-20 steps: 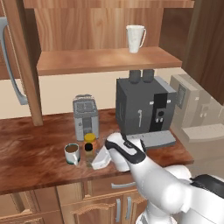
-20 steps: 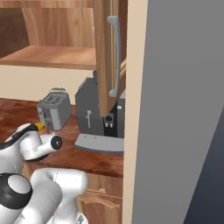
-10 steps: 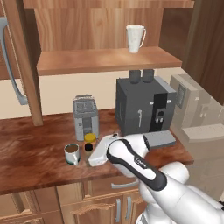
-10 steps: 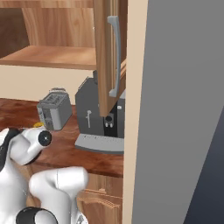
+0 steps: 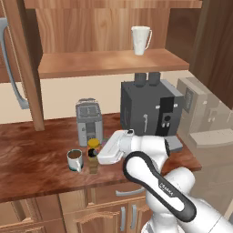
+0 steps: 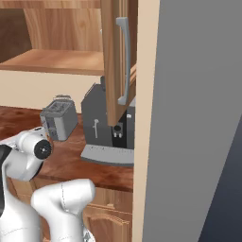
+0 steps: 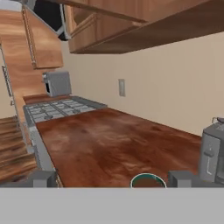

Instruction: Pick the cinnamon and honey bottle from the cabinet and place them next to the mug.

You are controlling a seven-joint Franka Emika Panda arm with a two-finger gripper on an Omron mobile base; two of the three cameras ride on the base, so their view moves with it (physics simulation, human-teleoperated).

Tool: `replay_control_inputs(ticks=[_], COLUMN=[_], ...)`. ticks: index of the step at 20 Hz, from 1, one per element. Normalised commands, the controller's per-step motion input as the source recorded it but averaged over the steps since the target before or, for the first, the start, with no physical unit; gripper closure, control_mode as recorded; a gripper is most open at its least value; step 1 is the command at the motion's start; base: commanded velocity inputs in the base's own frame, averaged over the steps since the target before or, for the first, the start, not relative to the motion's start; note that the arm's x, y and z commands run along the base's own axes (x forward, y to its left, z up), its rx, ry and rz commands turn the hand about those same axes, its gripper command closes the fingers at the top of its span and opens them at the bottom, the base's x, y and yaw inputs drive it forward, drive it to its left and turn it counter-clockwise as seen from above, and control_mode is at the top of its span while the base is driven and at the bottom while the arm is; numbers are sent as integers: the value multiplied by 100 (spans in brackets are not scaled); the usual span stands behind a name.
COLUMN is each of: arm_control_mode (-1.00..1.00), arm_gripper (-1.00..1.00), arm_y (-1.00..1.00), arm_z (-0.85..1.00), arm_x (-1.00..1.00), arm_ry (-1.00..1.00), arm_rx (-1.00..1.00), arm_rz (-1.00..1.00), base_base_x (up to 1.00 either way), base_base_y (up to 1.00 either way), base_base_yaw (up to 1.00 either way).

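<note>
**kitchenbot_fan:** Since both bottles look like they're out of the cabinet (image 5: 109, 63) already, where exactly are they sitting?

**panda_wrangler:** Left base view has them right beside the mug (image 5: 75, 159), on its right, in front of the toaster (image 5: 88, 120). The cinnamon (image 5: 93, 164) is the slim one in front. The honey bottle (image 5: 93, 143) is tucked just behind it, so I mostly see its yellow lid. They overlap from that angle, so I can't say if they touch. The fingers (image 7: 181, 178) are spread wide with nothing between them. In the hand view the mug's rim peeks up low between the tips.

**kitchenbot_fan:** And if one needs a re-grab?

**panda_wrangler:** My guess is both are rigid, smooth and fairly light. The cinnamon is tall and narrow, so it's tippy. I'd pinch it around mid-body, not at the little black cap. The honey bottle is squat and round, so it's stabler but likely slicker. I'd go across its widest part, below the lid.

**kitchenbot_fan:** Room to move?

**panda_wrangler:** Tight to the right, since the coffee machine (image 5: 150, 109) is close there. The bottles stand near the front edge of the surface (image 5: 36, 154), so no shoving forward. There's loads of bare surface to the left, running toward the stove (image 7: 61, 107). Overhead, the cabinet shelf with the white cup (image 5: 141, 40) hangs well above.
</note>
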Motion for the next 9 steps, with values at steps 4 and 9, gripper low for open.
replay_control_inputs(ticks=[4,9], arm_control_mode=[-100,-100], arm_gripper=[-100,-100], arm_y=[-44,-45], arm_z=[97,100], arm_x=[2,0], arm_ry=[1,11], arm_rx=[5,1], arm_rz=[-3,-4], base_base_x=[0,0], base_base_y=[0,0], base_base_yaw=[0,0])
